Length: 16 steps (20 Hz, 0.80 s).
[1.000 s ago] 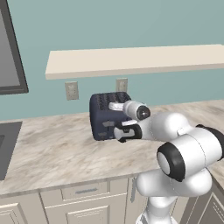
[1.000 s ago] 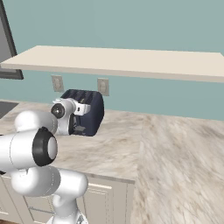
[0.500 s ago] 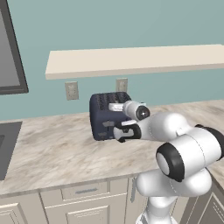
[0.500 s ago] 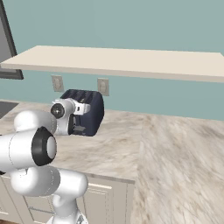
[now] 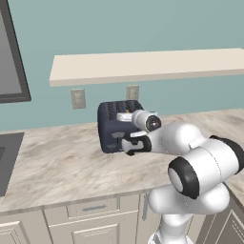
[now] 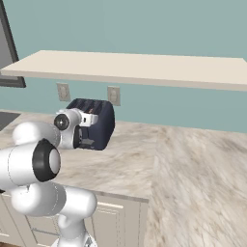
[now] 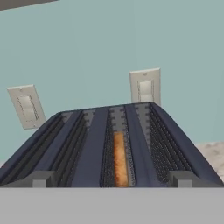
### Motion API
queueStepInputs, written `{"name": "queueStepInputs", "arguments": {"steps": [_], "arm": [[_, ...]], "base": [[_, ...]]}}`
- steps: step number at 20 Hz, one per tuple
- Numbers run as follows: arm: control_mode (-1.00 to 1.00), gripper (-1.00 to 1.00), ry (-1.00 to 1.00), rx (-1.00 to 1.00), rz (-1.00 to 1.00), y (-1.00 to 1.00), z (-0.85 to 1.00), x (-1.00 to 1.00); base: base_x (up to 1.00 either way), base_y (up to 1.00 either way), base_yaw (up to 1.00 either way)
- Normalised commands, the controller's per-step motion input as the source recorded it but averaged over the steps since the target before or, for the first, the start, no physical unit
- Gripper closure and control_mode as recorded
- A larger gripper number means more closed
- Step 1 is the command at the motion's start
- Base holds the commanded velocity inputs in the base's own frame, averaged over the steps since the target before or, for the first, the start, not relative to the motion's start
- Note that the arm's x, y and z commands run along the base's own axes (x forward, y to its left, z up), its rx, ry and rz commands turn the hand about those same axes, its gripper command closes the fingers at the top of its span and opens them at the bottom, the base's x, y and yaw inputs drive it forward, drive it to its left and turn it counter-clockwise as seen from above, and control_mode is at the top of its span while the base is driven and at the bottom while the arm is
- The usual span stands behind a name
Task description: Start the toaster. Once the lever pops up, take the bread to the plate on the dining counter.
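Note:
The dark navy toaster (image 5: 110, 125) (image 6: 102, 126) stands on the marble kitchen counter (image 5: 62, 164) against the teal wall. My gripper (image 5: 128, 144) (image 6: 86, 142) is at the toaster's upper front, by its top edge, open and holding nothing. The hand view looks along the toaster's top (image 7: 94, 140). There the bread (image 7: 119, 159) shows as a golden-brown strip sunk in the third slot from the left, and my grey gripper fingers sit at the lower corners. The plate and the dining counter are out of view.
A beige shelf (image 5: 143, 66) hangs above the toaster, and two wall outlets (image 5: 77, 98) (image 5: 132, 92) sit behind it. A dark inset (image 5: 7, 159) lies in the counter at the left. The counter runs on to the right (image 6: 202, 164). Pale drawers (image 5: 93, 208) are below.

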Motion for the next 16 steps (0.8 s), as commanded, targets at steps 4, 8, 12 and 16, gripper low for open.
{"name": "queueStepInputs", "arguments": {"steps": [4, 8, 12, 16], "arm": [[-1.0, -1.0, 0.0, 0.0, 0.0, 0.0, 0.0, 0.0], [-1.0, -1.0, 0.0, 0.0, 0.0, -0.02, 0.0, 0.0], [-1.0, -1.0, 0.0, 0.0, 0.0, -0.02, 0.0, 0.03], [-1.0, -1.0, 0.0, 0.0, 0.0, 0.0, 0.0, 0.1]], "base": [[0.0, 0.0, 0.0], [0.0, 0.0, 0.0], [0.0, 0.0, 0.0], [0.0, 0.0, 0.0]]}}
